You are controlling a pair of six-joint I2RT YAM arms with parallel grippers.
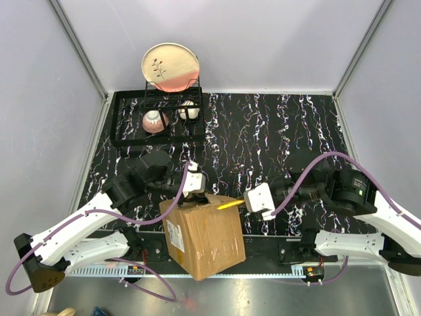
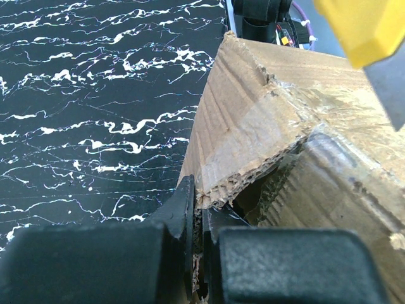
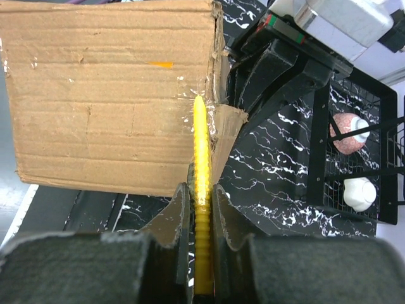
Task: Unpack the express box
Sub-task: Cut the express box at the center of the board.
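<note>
The brown cardboard express box (image 1: 205, 237) stands at the near middle of the table, taped on top, a white label on its left side. My left gripper (image 1: 197, 195) is shut on the torn corner of a box flap (image 2: 201, 201) at the box's far edge. My right gripper (image 1: 247, 203) is shut on a yellow cutter (image 1: 230, 205). The cutter's tip (image 3: 199, 101) is over the middle of the box's near top edge. The yellow cutter also shows at the top right of the left wrist view (image 2: 367, 28).
A black dish rack (image 1: 158, 117) stands at the back left with a pink-and-cream plate (image 1: 170, 66), a pink bowl (image 1: 155, 121) and a white cup (image 1: 189, 110). The table is black marble (image 1: 276, 131). Grey walls enclose the sides.
</note>
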